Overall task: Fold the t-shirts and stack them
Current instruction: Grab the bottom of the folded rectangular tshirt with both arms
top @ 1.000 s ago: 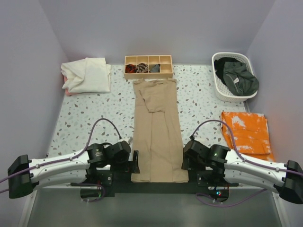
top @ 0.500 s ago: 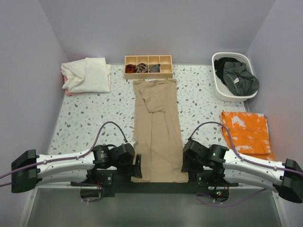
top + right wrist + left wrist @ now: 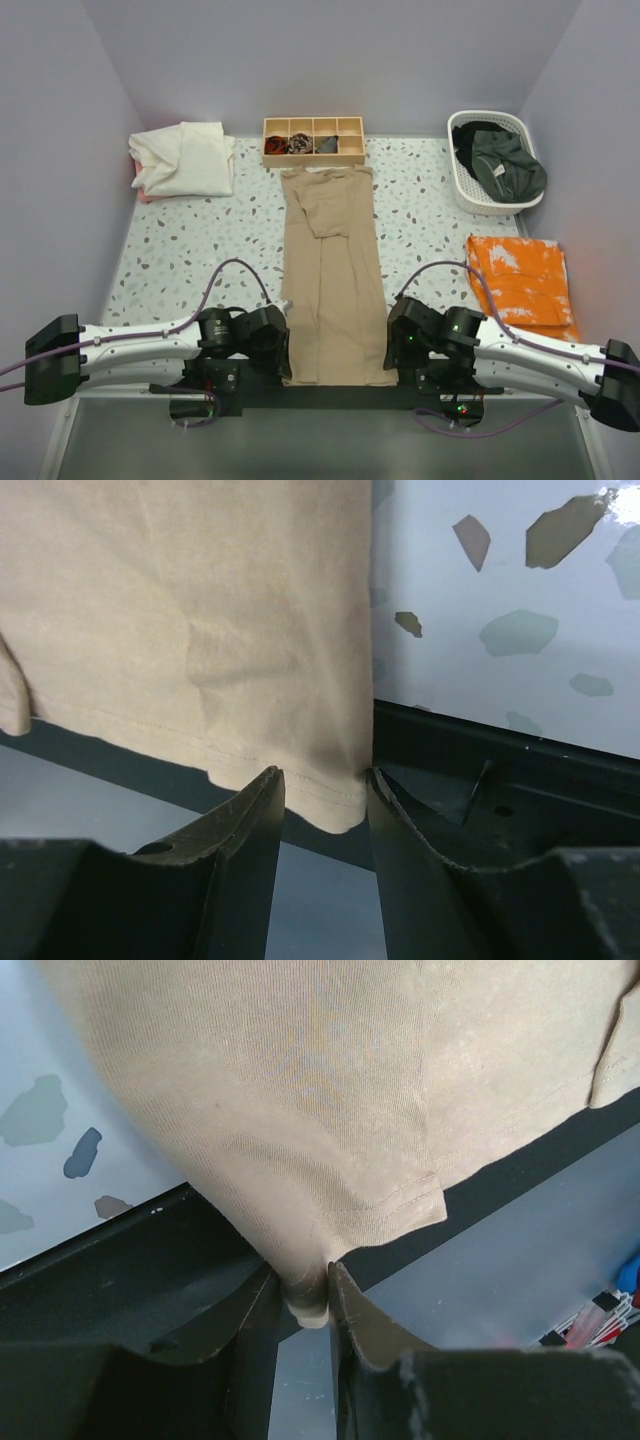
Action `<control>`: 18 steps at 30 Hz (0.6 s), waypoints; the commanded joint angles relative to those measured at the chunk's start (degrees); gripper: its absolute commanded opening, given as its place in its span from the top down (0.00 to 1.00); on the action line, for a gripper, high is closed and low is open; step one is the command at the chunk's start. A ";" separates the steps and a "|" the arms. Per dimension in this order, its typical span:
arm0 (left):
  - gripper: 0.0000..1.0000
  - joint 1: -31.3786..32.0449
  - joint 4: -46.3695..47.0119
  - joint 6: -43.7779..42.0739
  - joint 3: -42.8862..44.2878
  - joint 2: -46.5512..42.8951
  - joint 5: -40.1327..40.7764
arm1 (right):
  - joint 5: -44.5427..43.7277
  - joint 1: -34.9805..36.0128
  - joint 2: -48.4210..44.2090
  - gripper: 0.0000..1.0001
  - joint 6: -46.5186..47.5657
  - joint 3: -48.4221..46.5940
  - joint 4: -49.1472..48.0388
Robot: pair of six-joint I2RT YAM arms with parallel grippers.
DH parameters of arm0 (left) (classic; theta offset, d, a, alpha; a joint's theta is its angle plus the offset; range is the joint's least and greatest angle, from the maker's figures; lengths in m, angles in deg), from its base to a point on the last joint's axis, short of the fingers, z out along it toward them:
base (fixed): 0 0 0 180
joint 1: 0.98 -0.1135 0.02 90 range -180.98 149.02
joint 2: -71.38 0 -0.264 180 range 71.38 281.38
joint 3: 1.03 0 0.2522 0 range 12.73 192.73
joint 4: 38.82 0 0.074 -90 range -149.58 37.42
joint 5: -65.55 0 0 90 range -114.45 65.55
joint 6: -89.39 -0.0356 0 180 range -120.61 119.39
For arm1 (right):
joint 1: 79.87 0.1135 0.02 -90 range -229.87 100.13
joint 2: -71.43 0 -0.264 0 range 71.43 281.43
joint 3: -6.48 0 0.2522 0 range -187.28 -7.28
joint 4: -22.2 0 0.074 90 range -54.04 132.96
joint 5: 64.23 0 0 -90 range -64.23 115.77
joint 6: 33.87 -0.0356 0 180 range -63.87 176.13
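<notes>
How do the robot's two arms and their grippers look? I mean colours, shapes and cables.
Both the left arm and right arm have white links with black joints and ends. A grey-purple cable loops from each. The left gripper and right gripper have black, wedge-shaped fingers.

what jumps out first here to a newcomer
A long tan t-shirt lies stretched down the middle of the speckled table, with the left jaws pinched on its near-left hem corner and the right jaws apart around the near-right one. A bright orange cloth at the right edge and a white basket of dark clothes behind it also catch the eye.
</notes>
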 commanded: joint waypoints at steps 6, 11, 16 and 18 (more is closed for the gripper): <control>0.67 0.62 0.07 1.18 -0.09 0.12 2.14 | -3.86 0.61 4.33 0.56 -1.54 2.08 2.59; 0.92 0.62 0.34 0.82 0.08 1.35 2.58 | -2.64 0.70 5.39 0.64 -1.45 3.84 -3.37; 1.00 0.62 -0.37 0.47 0.70 1.35 3.81 | -0.88 0.70 4.07 0.86 -1.45 3.49 -5.67; 1.00 0.62 -0.37 0.30 1.14 1.35 4.07 | -1.05 0.70 3.89 0.93 -0.84 2.79 -5.76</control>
